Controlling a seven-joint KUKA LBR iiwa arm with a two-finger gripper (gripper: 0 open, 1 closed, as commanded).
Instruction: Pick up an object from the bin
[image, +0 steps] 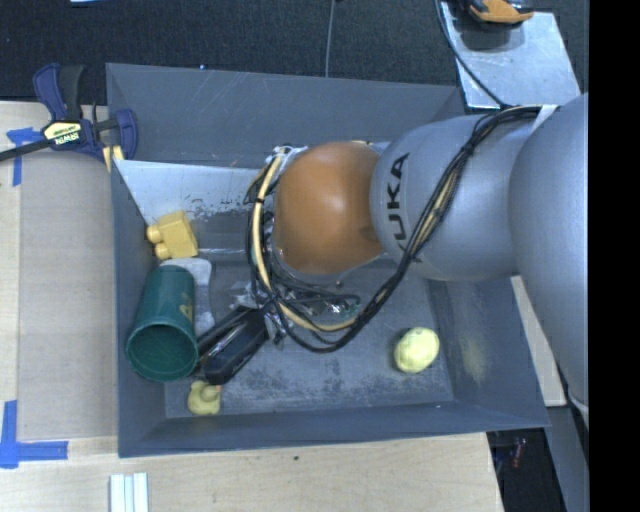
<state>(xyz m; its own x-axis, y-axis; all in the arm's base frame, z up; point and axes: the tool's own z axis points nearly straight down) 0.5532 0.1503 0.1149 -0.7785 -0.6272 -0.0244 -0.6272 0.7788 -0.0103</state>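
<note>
Just right of the green cup (165, 320), which lay on its side against the left wall of the bin (300, 425), the wrist of the arm (480, 200) hung low over the floor. Its orange cover (325, 205) and looped cables (335, 325) hid most of the gripper (262, 315) beneath. How wide the gripper stood, and whether it had anything in its hold, could not be told. A dark long shape (232, 345) ran slantwise from under the wrist to touch the cup's rim; it may have been part of the gripper or a loose thing of the bin, and the view did not settle which. Just above the cup sat a yellow block (175, 235), and just below the cup's mouth lay a small yellow piece (204, 398). Well to the right of the cup, past the wrist, a yellow-green ball (417, 350) rested alone. All of these lay on the floor of the bin and none looked raised. By that showing, the reach down into the bin seemed made and the gripper seemed placed close beside the cup. The pick itself was not shown as done. A sure hold on one thing and the lift clear of the bin appeared to be what was left.
</note>
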